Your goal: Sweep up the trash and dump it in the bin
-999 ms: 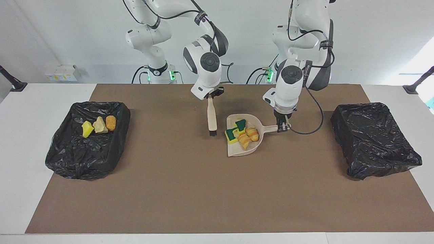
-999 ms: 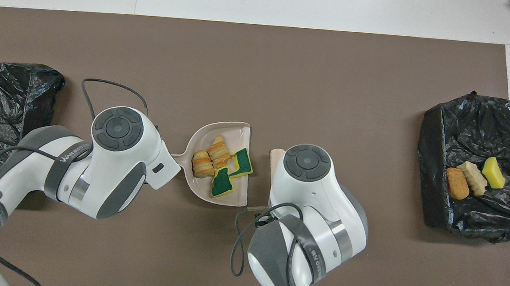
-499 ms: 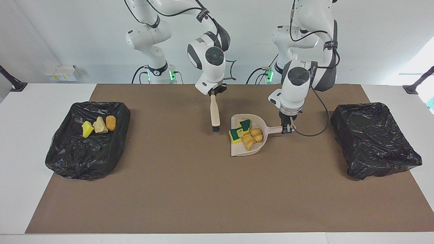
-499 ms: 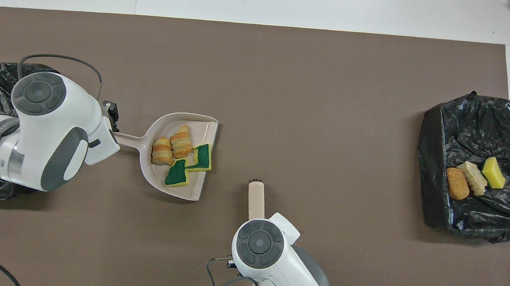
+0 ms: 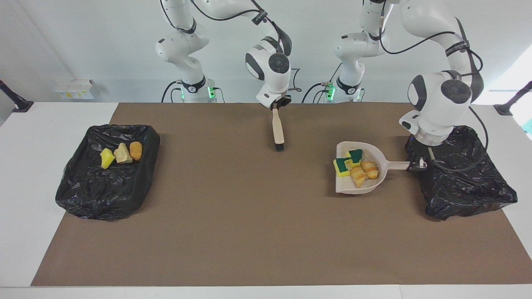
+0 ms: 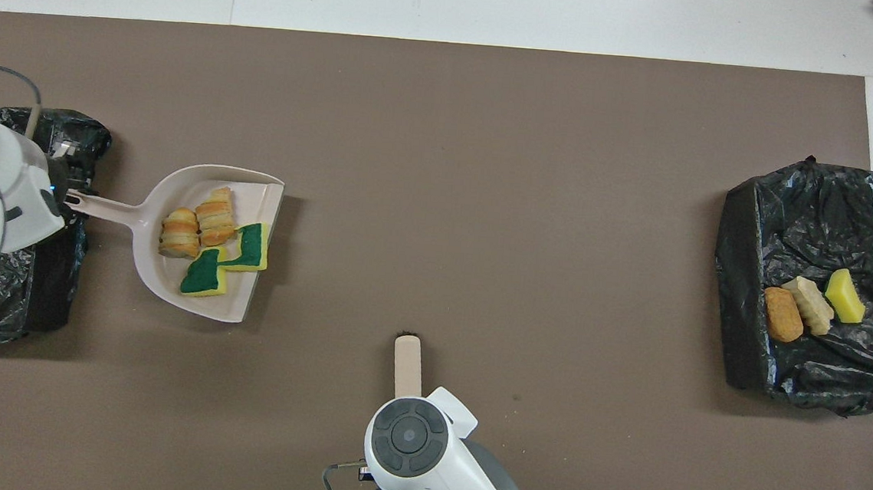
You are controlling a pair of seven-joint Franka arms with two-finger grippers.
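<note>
A beige dustpan (image 5: 353,189) (image 6: 172,288) hangs level over the mat, beside the black-lined bin (image 5: 461,182) (image 6: 2,307) at the left arm's end. It carries trash: two green-and-yellow sponge pieces (image 5: 344,166) (image 6: 204,279) and two orange-brown bread lumps (image 5: 365,171) (image 6: 196,227). My left gripper (image 5: 417,165) (image 6: 63,200) is shut on the end of the dustpan's handle, over that bin's edge. My right gripper (image 5: 276,107) is shut on the top of a wooden hand brush (image 5: 277,132) (image 6: 407,362), which hangs bristles down over the mat's middle, near the robots.
A second black-lined bin (image 5: 108,187) (image 6: 815,218) stands at the right arm's end. Three scraps lie in it: a yellow one (image 5: 107,158), a pale one (image 5: 122,153) and an orange one (image 5: 136,150). A brown mat (image 5: 249,232) covers the table.
The left arm has carried the loaded dustpan from the mat's middle toward its own end, up to the bin. The right arm has drawn the brush back toward the robots.
</note>
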